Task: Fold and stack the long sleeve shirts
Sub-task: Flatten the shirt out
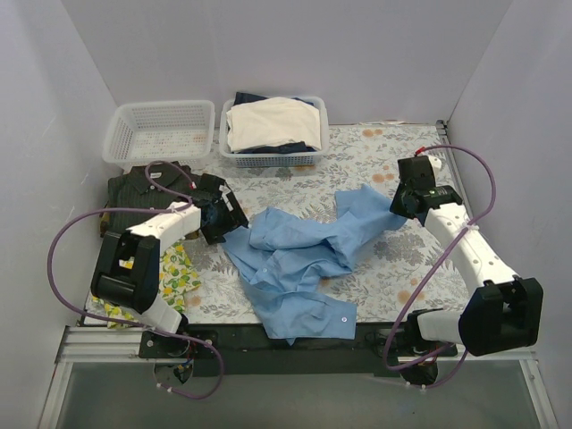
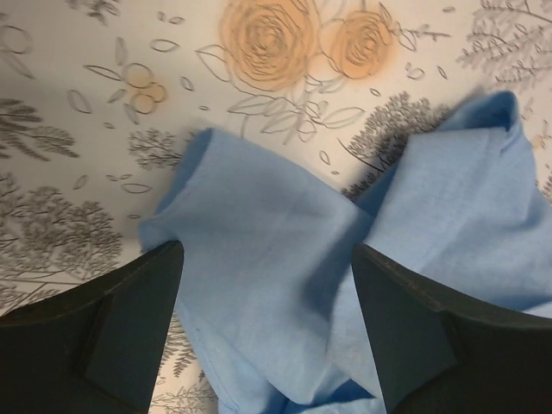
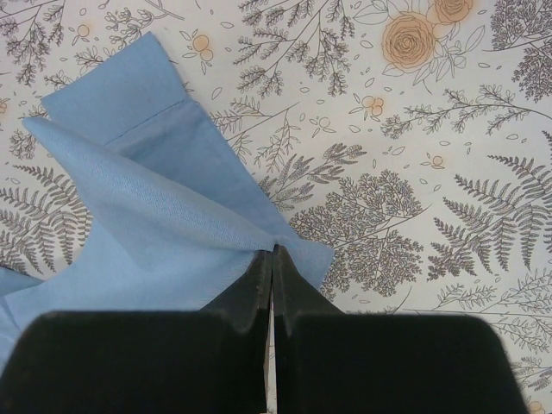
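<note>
1. Far left: the dark shirt (image 1: 134,189) is seen in a compact heap at the left edge of the table (image 1: 384,268), just in front of the empty white basket (image 1: 159,132). Its near side is partly hidden by the left arm.
2. Just nearer, a lemon-print cloth (image 1: 181,268) is caught peeking out from under the left arm's elbow.
3. The left gripper (image 1: 225,222) (image 2: 266,259) is found at the left edge of the light blue shirt (image 1: 299,259), its jaws spread wide. In the wrist view a flap of blue cloth is framed between the two dark fingers (image 2: 121,336). No grip on it can be made out.
4. Centre stage: the light blue shirt is sprawled crumpled across the middle of the table. It is bunched from the near edge upward, with one part stretched out toward the right.
5. Behind it, the second basket (image 1: 313,154) is filled with a cream garment (image 1: 268,121) laid over darker clothing.
6. Right side: the right gripper (image 1: 399,204) (image 3: 273,259) is clamped fully closed on a fold of the blue shirt. The cloth is drawn into a raised ridge at the fingertips, above the floral tabletop.
</note>
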